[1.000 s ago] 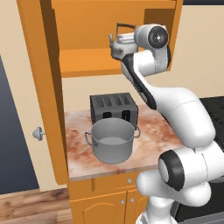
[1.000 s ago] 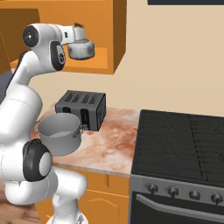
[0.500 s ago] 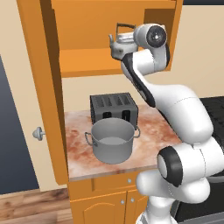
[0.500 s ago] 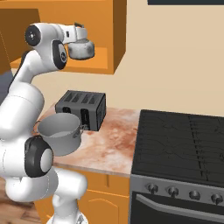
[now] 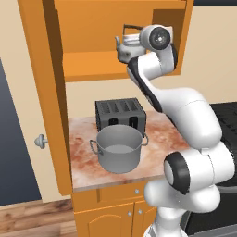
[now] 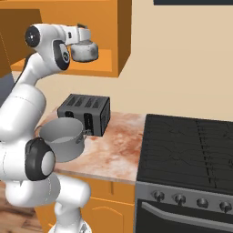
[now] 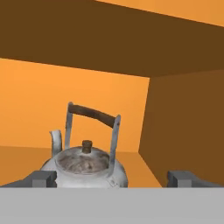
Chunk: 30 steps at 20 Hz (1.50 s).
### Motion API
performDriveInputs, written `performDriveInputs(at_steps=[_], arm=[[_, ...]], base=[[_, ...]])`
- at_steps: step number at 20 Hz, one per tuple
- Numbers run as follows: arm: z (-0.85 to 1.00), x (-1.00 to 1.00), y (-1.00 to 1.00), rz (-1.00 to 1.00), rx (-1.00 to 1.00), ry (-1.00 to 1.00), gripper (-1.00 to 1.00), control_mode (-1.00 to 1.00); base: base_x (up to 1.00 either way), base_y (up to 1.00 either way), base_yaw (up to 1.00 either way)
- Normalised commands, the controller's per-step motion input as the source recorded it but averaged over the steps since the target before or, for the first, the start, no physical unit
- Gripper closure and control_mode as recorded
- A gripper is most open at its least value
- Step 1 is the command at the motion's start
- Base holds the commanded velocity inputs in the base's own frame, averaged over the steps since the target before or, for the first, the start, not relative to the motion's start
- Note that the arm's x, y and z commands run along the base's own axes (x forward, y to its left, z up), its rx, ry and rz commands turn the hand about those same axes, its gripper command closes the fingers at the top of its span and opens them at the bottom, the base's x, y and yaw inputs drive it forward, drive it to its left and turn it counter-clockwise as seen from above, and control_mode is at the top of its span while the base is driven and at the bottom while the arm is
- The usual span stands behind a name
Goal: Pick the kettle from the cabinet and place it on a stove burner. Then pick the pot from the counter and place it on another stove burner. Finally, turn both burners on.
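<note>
The small silver kettle stands on the shelf of the orange cabinet, its dark arched handle upright. My gripper is open at the kettle, which sits between the two fingertips, closer to the left one. Seen from the base, the gripper is level with the top of the kettle. The grey pot rests on the mottled counter below. The black cooktop with its burner grates lies to the right.
A dark toaster stands on the counter just behind the pot. The cabinet's side wall is close on the right of the hand view. A row of knobs runs along the stove front.
The hand has edged slightly closer to the kettle. Its jaws stay open, and the kettle and the pot have not moved.
</note>
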Motion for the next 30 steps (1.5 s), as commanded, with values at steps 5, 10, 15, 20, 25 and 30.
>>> performDriveInputs(at_steps=[5, 10, 15, 20, 25, 30], arm=[[0.0, 0.14, 0.13, -0.07, 0.0, 0.0, -1.0, -1.0], [0.0, 0.25, 0.01, -0.04, 0.0, 0.0, -1.0, -1.0], [0.0, 0.3, -0.02, -0.02, 0.0, 0.0, -1.0, -1.0], [0.0, 0.16, -0.05, 0.0, 0.0, 0.0, -1.0, -1.0], [0.0, 0.01, -0.21, 0.0, 0.0, -0.02, -1.0, -1.0], [0.0, 0.06, -0.13, 0.0, 0.0, -0.01, -1.0, -1.0]], base=[[0.0, 0.0, 0.0], [0.0, 0.0, 0.0], [0.0, 0.0, 0.0], [0.0, 0.0, 0.0], [0.0, 0.0, 0.0], [0.0, 0.0, 0.0]])
